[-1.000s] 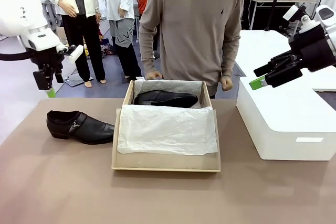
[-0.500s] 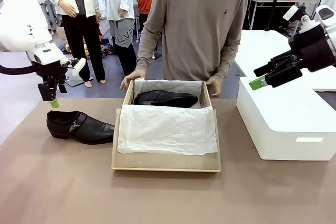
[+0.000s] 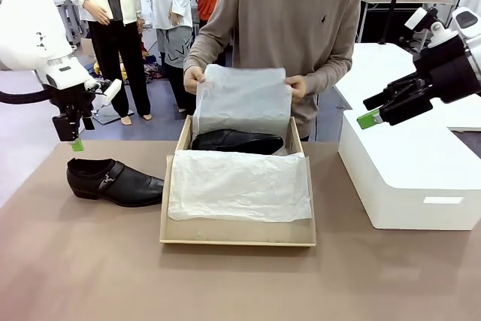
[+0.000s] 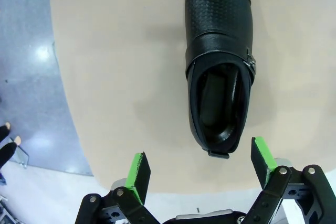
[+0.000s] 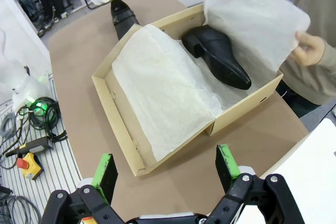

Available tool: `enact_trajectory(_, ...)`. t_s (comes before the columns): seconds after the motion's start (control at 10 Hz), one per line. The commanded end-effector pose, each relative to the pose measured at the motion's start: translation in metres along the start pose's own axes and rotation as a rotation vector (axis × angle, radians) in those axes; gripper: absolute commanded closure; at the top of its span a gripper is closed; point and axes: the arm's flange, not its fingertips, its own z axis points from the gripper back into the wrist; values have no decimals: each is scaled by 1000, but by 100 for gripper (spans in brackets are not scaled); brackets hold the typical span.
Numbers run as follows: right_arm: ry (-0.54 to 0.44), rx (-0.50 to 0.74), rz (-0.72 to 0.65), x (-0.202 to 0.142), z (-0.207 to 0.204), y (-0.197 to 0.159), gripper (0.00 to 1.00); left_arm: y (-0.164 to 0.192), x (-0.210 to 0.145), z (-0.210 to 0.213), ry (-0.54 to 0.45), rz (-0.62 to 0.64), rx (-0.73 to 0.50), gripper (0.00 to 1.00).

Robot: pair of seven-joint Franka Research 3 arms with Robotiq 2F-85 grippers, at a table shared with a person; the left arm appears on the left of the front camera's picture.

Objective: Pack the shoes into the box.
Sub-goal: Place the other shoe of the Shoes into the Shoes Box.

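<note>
Now the left gripper (image 4: 199, 156) hangs wide open over a shiny black leather shoe (image 3: 113, 180), left of the tan cardboard box (image 3: 237, 237); the right gripper (image 5: 165, 165) is wide open too.

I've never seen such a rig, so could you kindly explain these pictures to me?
Two white robot arms share a table with a person. The wide picture comes from a fixed camera between the arms; the other two come from cameras on each wrist, looking along green-tipped fingers. The left gripper and right gripper are both open and empty; the left hovers above one shoe on the table. The other shoe lies in the box, where the person's hands hold up a tissue sheet. A white block stands on the right.
</note>
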Motion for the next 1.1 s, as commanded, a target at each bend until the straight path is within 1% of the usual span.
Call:
enact_trajectory(0.0,-34,10,23,0,-3,-2,0,7,4,-4,-2,18,-18,0)
enact_trajectory(0.3,-34,10,23,0,-3,-2,0,18,11,-17,-24,66,-81,0)
enact_trajectory(0.7,-34,10,23,0,-3,-2,0,25,14,-41,-13,131,-145,0)
enact_trajectory(1.0,-34,10,23,0,-3,-2,0,32,15,-57,-20,93,-202,0)
